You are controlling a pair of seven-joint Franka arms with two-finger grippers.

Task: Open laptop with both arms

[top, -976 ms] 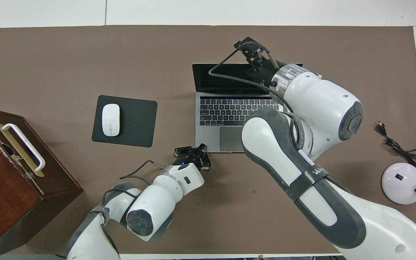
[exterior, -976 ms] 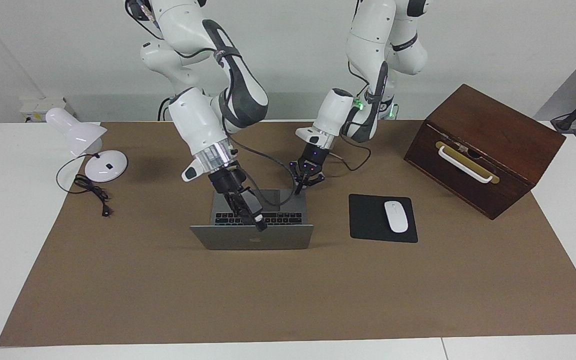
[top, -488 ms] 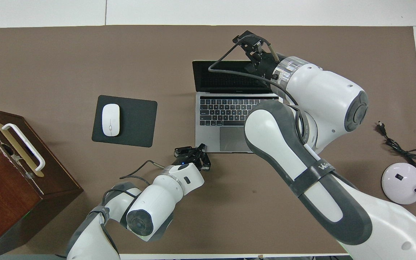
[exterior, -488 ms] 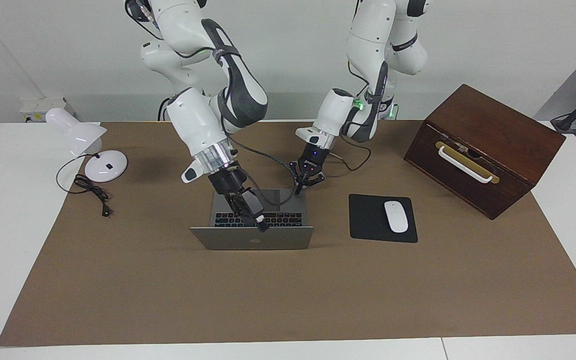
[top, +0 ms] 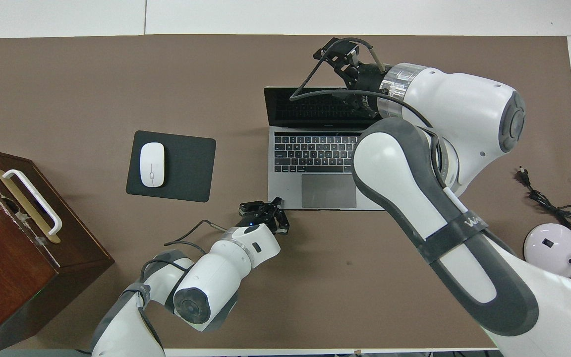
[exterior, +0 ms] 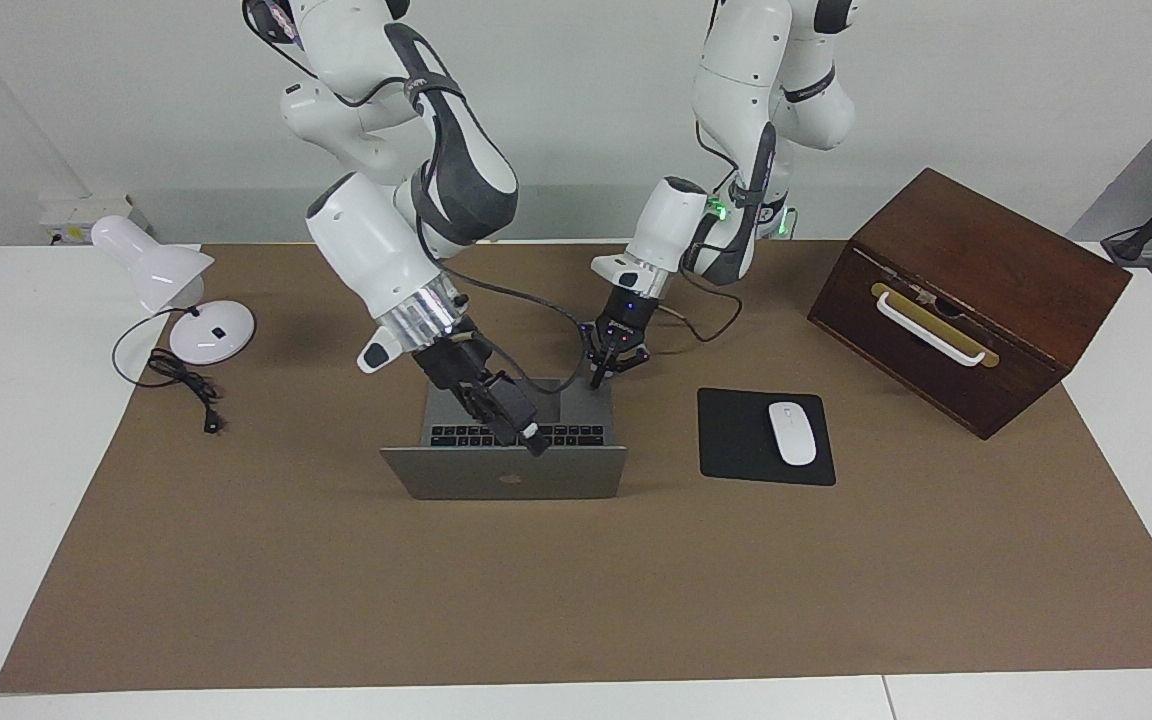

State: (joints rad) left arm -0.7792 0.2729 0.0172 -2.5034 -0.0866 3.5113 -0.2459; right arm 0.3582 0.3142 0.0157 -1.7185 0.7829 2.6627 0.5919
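Note:
The silver-grey laptop point(exterior: 456, 478) stands open in the middle of the brown mat, keyboard point(top: 315, 153) toward the robots and the lid raised nearly upright, its logo side turned away from them. My right gripper point(exterior: 533, 446) reaches over the keyboard to the lid's top edge point(top: 343, 53). My left gripper point(exterior: 600, 375) is shut, its fingertips down at the corner of the laptop's base nearest the robots, toward the left arm's end point(top: 273, 208). From these views I cannot make out whether it actually presses on the base.
A black mouse pad point(exterior: 736, 440) carrying a white mouse point(exterior: 792, 432) lies beside the laptop toward the left arm's end. A brown wooden box point(exterior: 966, 300) with a white handle stands at that end. A white desk lamp point(exterior: 176, 300) and its cord sit at the right arm's end.
The right gripper has swung away from the robots, and the lid stands about as wide as before. The left gripper has stayed in place.

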